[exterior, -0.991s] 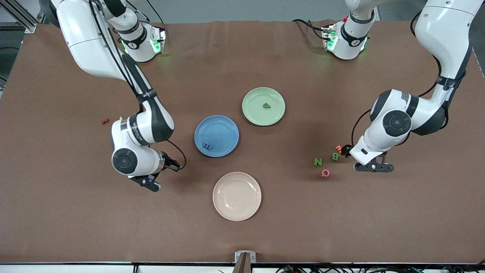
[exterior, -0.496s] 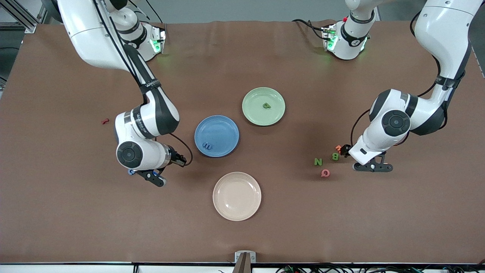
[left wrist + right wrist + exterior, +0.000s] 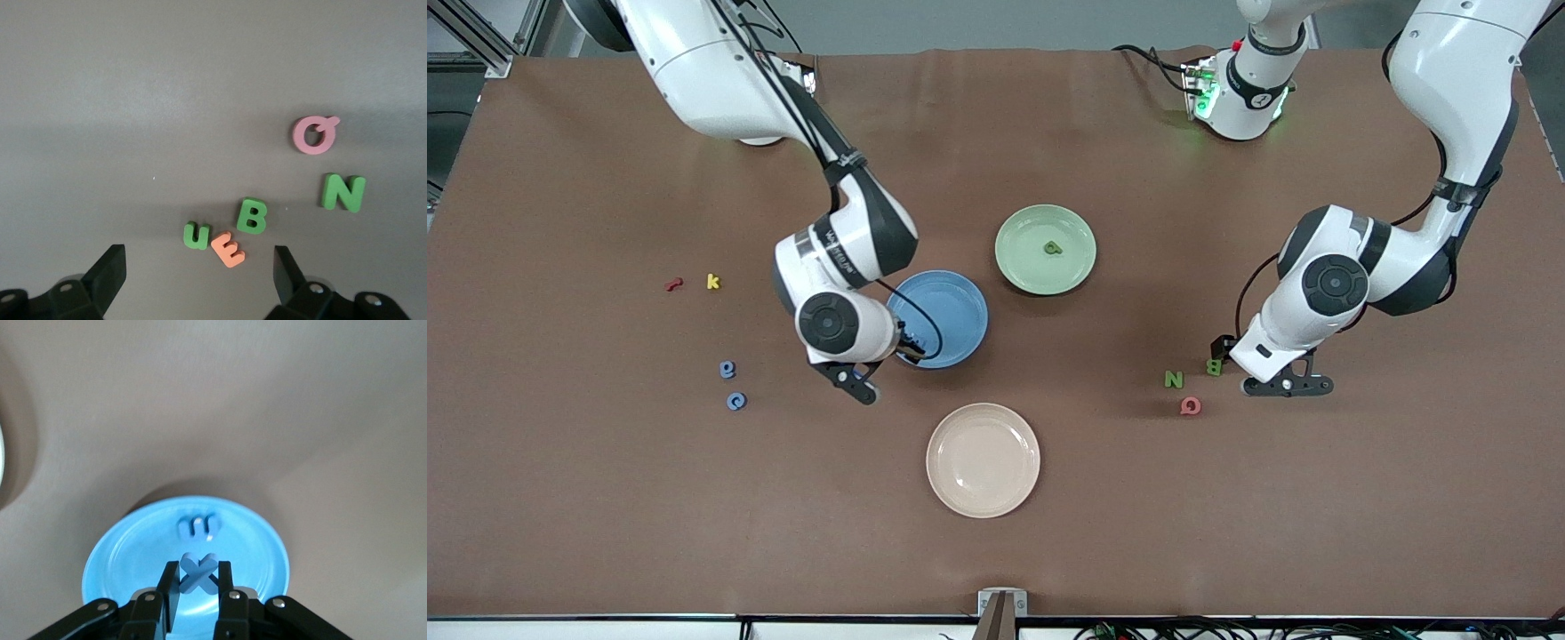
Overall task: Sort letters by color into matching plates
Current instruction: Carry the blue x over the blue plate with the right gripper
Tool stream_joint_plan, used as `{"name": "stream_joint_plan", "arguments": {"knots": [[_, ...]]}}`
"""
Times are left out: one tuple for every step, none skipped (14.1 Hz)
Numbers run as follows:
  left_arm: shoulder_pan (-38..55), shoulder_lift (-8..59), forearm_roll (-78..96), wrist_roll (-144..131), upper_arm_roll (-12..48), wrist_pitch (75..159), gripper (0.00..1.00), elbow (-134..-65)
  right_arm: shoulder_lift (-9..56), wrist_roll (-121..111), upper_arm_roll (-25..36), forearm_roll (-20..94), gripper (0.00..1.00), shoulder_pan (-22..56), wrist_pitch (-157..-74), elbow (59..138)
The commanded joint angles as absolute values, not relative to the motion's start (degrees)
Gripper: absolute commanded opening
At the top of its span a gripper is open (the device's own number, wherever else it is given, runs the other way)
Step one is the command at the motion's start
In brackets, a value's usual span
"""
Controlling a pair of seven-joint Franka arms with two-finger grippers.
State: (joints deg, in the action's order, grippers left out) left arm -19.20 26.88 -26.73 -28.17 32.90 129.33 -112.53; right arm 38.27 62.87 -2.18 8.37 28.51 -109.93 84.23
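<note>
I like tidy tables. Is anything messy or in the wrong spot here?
Nothing is spilled or broken. The blue plate holds only a blue m, the green plate only a green letter. The right gripper holds a blue x over the blue plate. The open left gripper hovers over the loose letters.

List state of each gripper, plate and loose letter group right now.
right gripper: shut on blue x, over blue plate
left gripper: open, over the green u and orange E
blue plate: holds blue m
green plate: holds one green letter
cream plate: no letters
green B, green N: loose on table
two blue letters: loose on table
</note>
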Motion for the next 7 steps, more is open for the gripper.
{"name": "stream_joint_plan", "arguments": {"knots": [[-20.65,28.39,-27.60,-27.69,33.14,129.37,0.85,-112.50,37.35,66.08,-1.76,10.28,0.03,30.32,-110.21,85.08],[-20.74,28.91,-27.60,-27.69,33.13,129.81,0.80,-112.50,37.35,66.96,-1.76,10.20,0.03,30.93,-110.30,85.08],[-20.74,29.09,-27.60,-27.69,33.05,129.99,0.76,-112.67,37.44,67.93,-1.76,10.20,0.03,31.46,-110.30,85.17],[-20.74,29.61,-28.12,-27.69,33.05,129.99,0.73,-112.68,37.44,68.72,-1.76,10.20,0.03,31.99,-110.56,85.25],[-21.00,29.79,-29.60,-27.69,32.96,129.99,0.72,-112.68,37.44,69.43,-1.76,10.20,0.03,32.43,-111.35,85.60],[-21.79,30.75,-31.53,-27.69,32.96,130.16,0.70,-112.59,37.53,70.30,-1.76,10.20,0.03,32.69,-112.75,86.30],[-23.19,31.63,-32.16,-27.69,32.96,131.12,0.67,-112.59,37.62,70.57,-1.76,10.20,0.03,33.13,-114.50,87.27]]}}
